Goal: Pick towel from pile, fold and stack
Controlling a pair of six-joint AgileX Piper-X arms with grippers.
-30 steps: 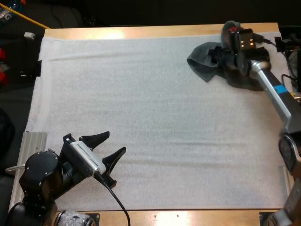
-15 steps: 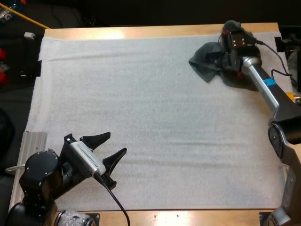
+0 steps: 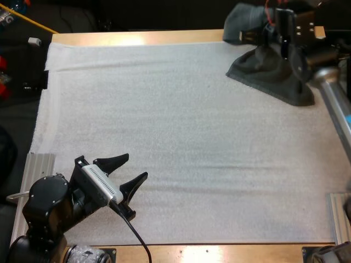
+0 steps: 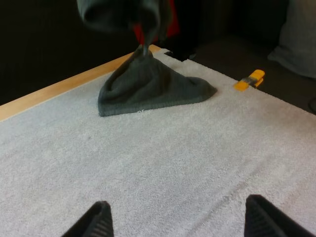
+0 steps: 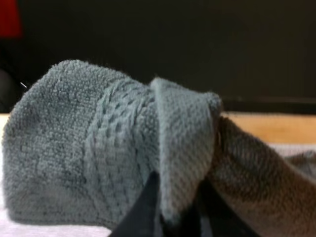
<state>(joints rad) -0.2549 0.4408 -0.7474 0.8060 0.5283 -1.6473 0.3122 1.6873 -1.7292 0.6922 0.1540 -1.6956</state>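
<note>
A dark grey-green towel (image 3: 274,76) lies at the mat's far right corner, one end pulled up off the white mat (image 3: 164,120). My right gripper (image 3: 263,34) is shut on that raised end, and a bunch of cloth (image 3: 244,19) hangs over the fingers toward the far edge. In the right wrist view the towel (image 5: 108,148) folds over my right gripper (image 5: 173,212), pinched between the black fingers. The left wrist view has the towel (image 4: 148,86) as a tent rising from the mat. My left gripper (image 3: 134,166) stands open over the near left of the mat, nothing between its fingers (image 4: 96,219).
The table's wooden far edge (image 3: 137,37) runs just behind the towel. A yellow-orange clamp grips the mat's edge to the right of the towel. A metal rail (image 3: 33,164) sits at the mat's left side, near my left arm.
My right gripper shut on the towel and rose toward the far edge, pulling one end up so the cloth stretches into a tent. My left arm has not moved.
</note>
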